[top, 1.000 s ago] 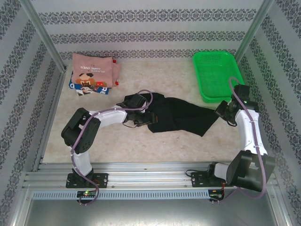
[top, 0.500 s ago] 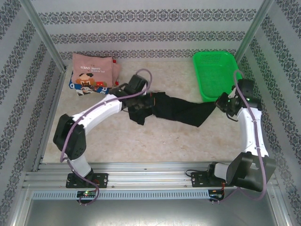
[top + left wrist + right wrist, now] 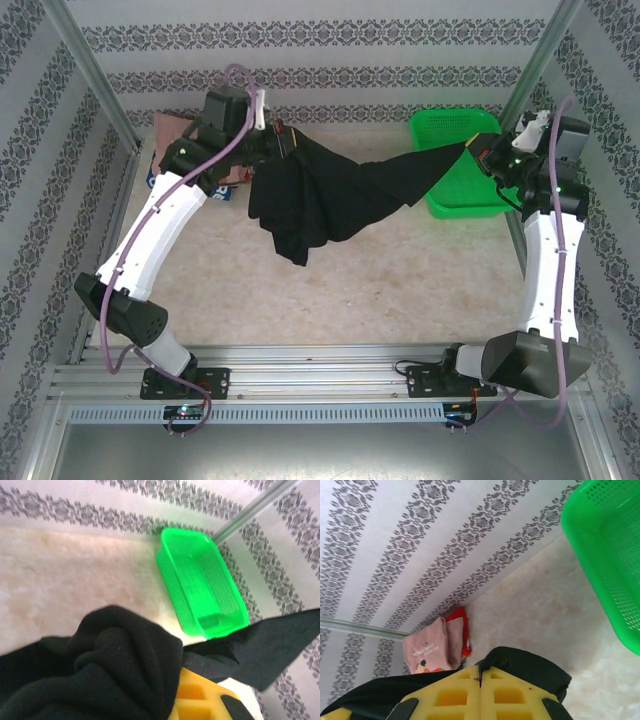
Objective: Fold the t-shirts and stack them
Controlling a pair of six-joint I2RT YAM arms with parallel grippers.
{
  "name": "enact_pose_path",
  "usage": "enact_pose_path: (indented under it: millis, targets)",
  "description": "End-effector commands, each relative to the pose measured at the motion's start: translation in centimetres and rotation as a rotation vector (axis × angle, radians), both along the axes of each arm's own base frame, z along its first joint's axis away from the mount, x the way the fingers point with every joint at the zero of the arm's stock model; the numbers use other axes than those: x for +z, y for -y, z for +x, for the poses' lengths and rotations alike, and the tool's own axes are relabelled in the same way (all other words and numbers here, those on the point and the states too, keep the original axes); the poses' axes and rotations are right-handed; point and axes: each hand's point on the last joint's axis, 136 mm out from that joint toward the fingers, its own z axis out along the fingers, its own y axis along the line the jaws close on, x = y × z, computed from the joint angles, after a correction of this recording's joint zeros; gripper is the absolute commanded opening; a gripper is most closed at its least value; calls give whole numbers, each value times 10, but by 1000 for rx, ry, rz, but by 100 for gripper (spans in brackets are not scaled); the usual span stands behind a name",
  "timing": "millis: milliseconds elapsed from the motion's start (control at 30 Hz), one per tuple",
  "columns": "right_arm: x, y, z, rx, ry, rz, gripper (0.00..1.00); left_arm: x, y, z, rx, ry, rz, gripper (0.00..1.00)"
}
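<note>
Hanging between both arms, clear of the pale stone-patterned table (image 3: 400, 290): large plain black cloth t-shirt (image 3: 320, 195).
Left gripper (image 3: 284, 140) and right gripper (image 3: 485, 153) each clamped on one end; folded dusty-pink printed t-shirt (image 3: 431, 650) lies at the far-left corner.

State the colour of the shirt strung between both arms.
Black shirt, best in the top external view.

Bright, even, diffuse light fills all three views; shadows are faint and soft-edged. The black t-shirt (image 3: 310, 200) reads as a near-featureless dark mass, its folds barely showing. In the left wrist view the table (image 3: 60, 565) washes out at left, the green basket (image 3: 200, 580) looks oversaturated, and the bottom foreground blurs.
</note>
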Motion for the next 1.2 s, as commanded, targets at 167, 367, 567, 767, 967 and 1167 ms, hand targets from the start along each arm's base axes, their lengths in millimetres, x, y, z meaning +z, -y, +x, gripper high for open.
enact_pose_path:
  millis: [167,367,567,767,967,1167]
  targets:
    - [70,6,19,31,177,145,0,72,1,21,-56,191,13,0]
    - [130,20,17,17,305,203,0,128,-4,38,-55,356,-45,0]
    - [154,13,13,61,363,252,0,171,-30,27,-51,480,-78,0]
    - [54,23,-4,-42,129,181,0,91,-21,-16,-200,242,38,0]
    - [-88,58,-51,-270,-256,76,0,-85,23,-74,-300,-93,37,0]
    - [-136,65,-75,-310,-414,-45,0,-205,53,-113,-377,-419,79,0]
